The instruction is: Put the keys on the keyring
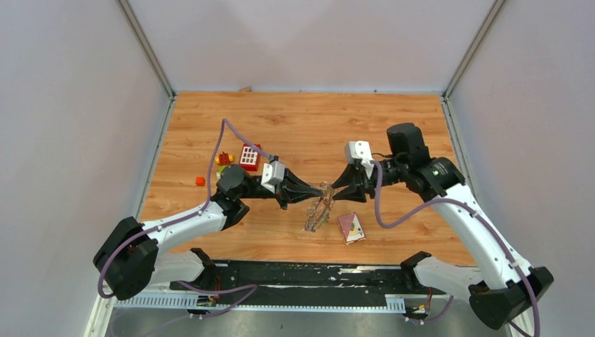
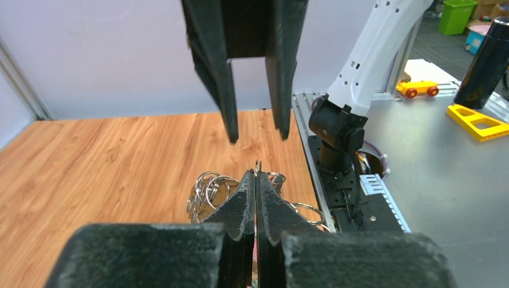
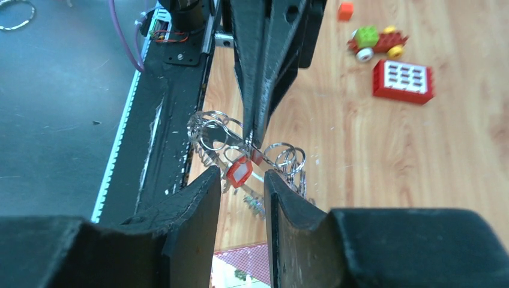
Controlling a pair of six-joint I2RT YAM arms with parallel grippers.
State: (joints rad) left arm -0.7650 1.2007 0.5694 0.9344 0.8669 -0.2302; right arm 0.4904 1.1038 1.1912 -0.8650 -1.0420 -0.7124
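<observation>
The keyring point(image 1: 318, 210) is a silvery ring fringed with small wire loops, seen at mid table. My left gripper point(image 1: 313, 197) is shut on its rim; in the left wrist view point(image 2: 256, 175) a thin bit of wire sticks out past the closed tips, with loops point(image 2: 209, 189) on both sides. My right gripper point(image 1: 335, 192) faces it, open. In the right wrist view point(image 3: 241, 177) a key with a red tag point(image 3: 239, 171) hangs on the keyring point(image 3: 210, 135) just beyond my open fingertips. Its silvery blade point(image 3: 255, 204) points down. No other keys show.
A maroon square card point(image 1: 351, 228) lies just right of the keyring. A red block with white squares point(image 1: 249, 156), a small toy car point(image 1: 224, 160) and an orange cube point(image 1: 200, 181) lie to the left. The black base rail point(image 1: 302, 277) runs along the near edge.
</observation>
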